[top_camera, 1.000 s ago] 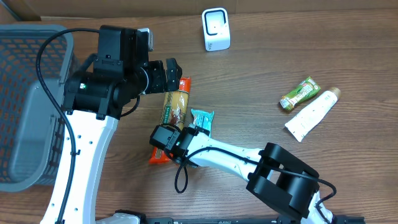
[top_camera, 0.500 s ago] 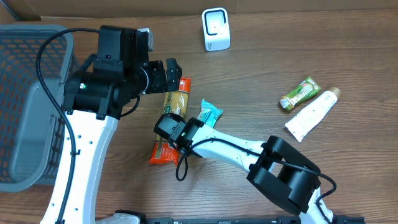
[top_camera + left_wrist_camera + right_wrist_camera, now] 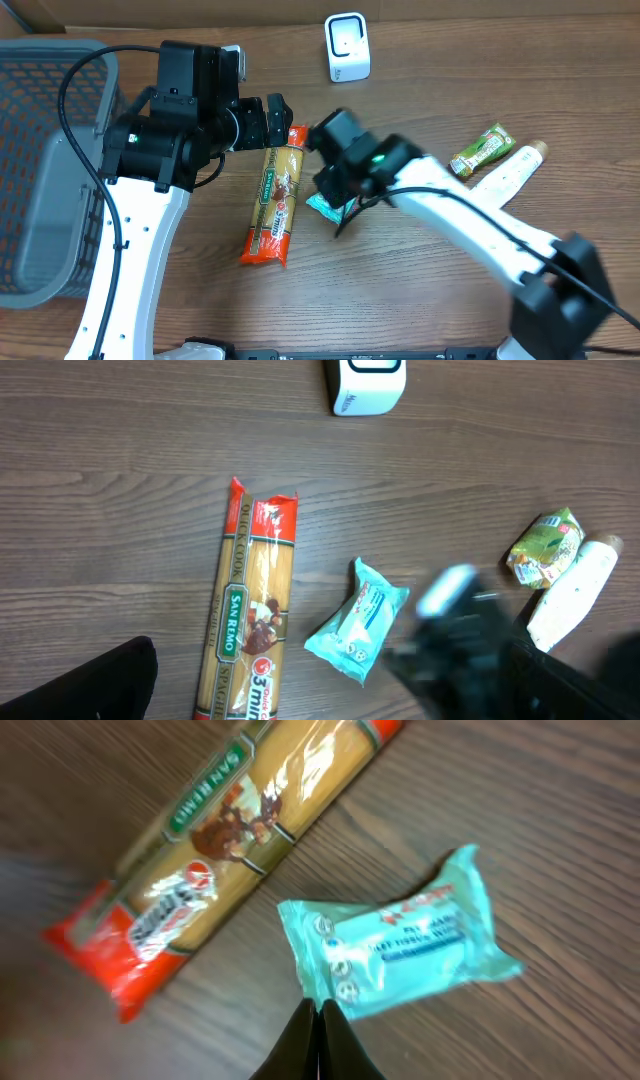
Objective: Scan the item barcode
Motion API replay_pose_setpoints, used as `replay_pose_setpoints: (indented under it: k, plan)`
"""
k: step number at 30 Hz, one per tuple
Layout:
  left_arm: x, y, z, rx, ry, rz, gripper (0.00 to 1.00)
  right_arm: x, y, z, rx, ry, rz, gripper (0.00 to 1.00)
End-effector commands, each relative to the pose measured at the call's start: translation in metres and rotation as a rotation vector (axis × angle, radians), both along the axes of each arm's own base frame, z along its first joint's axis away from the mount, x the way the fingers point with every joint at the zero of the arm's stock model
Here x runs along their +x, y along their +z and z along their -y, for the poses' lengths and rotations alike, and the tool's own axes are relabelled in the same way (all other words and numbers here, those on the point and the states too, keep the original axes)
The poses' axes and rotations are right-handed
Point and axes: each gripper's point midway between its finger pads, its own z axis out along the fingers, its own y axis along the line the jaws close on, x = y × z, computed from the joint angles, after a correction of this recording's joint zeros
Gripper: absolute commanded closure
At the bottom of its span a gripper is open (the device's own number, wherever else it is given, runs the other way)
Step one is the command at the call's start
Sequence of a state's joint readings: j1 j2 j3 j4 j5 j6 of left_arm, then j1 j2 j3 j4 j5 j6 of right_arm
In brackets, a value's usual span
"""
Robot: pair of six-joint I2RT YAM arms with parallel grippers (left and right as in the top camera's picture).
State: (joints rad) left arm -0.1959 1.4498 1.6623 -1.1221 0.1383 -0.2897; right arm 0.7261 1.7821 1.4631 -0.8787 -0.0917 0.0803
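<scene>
Black fingertips of my right gripper (image 3: 318, 1012) are pressed flat together in the right wrist view, fully closed. The tips meet right at the near edge of the teal packet (image 3: 398, 948); can't tell whether any wrapper is pinched. The packet lies flat on the wood table (image 3: 560, 810), print side up, just beside the spaghetti pack (image 3: 225, 845) but apart from it.

Overhead gives none of that. My right gripper (image 3: 336, 190) is a blur there and covers most of the teal packet (image 3: 322, 208); only a corner shows. The left wrist view has the teal packet (image 3: 358, 622) whole, tilted, between the spaghetti pack (image 3: 245, 635) and my blurred right arm (image 3: 470, 660).

My left gripper (image 3: 282, 118) reads properly overhead: fingers spread wide, holding nothing, at the top end of the spaghetti pack (image 3: 276, 198). Its own camera catches both dark fingers, one in each lower corner.

The white scanner (image 3: 347, 47) stands at the table's far edge, well apart from the packet; the left wrist view clips the scanner (image 3: 366, 382) at the top. The green pouch (image 3: 482, 149) and white tube (image 3: 502, 180) lie close together on my right side. The grey mesh basket (image 3: 30, 110) at the left shows overhead only.
</scene>
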Motion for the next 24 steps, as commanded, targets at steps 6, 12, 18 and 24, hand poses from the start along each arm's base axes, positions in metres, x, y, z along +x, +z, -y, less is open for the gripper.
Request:
replay_pose_setpoints:
  k: [6,12,18,24]
  plan:
    - [0.001,0.002,0.002,-0.009,-0.004,0.003,0.0,-0.003,-0.007,0.006,0.031,-0.129,-0.096,0.12]
    - [0.001,0.002,0.002,-0.009,-0.004,0.003,0.01,0.024,-0.045,0.044,-0.003,-0.712,-0.175,0.0]
    - [0.001,0.002,0.002,-0.009,-0.004,0.003,0.0,0.05,-0.058,0.06,0.189,-0.739,-0.317,0.1]
    - [0.001,0.002,0.002,-0.009,-0.004,0.003,0.0,0.059,-0.065,0.064,0.341,-0.728,-0.393,0.16]
